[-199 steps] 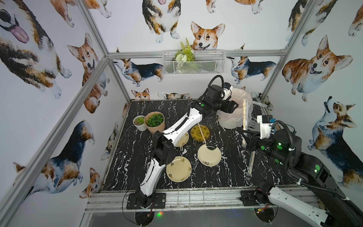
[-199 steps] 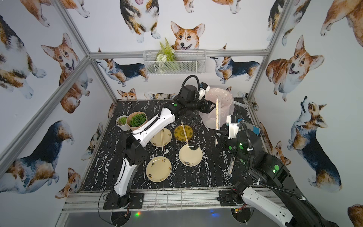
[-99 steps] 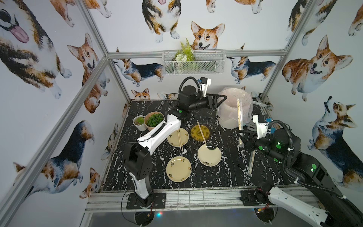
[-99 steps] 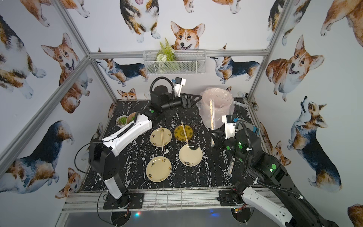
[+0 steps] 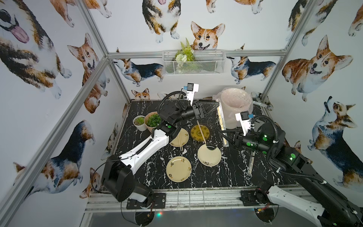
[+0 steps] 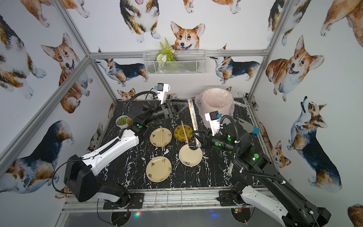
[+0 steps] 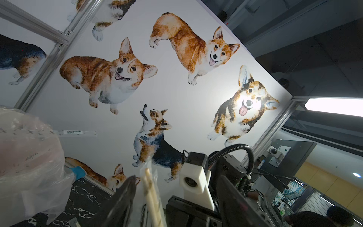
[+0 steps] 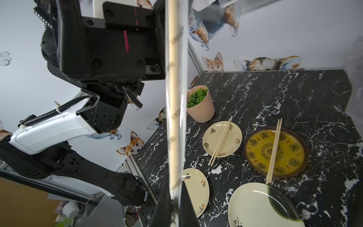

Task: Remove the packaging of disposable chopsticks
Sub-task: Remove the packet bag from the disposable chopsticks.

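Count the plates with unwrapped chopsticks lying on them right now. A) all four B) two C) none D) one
B. One bare pair lies across the far cream plate and another pair lies across the yellow plate. The front-most plate and the plate next to it hold none.

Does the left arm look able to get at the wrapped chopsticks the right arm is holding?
Probably yes: the left pincer stands open with the packaging's free end between its jaws and nothing in the way. The right pincer is shut on the other end.
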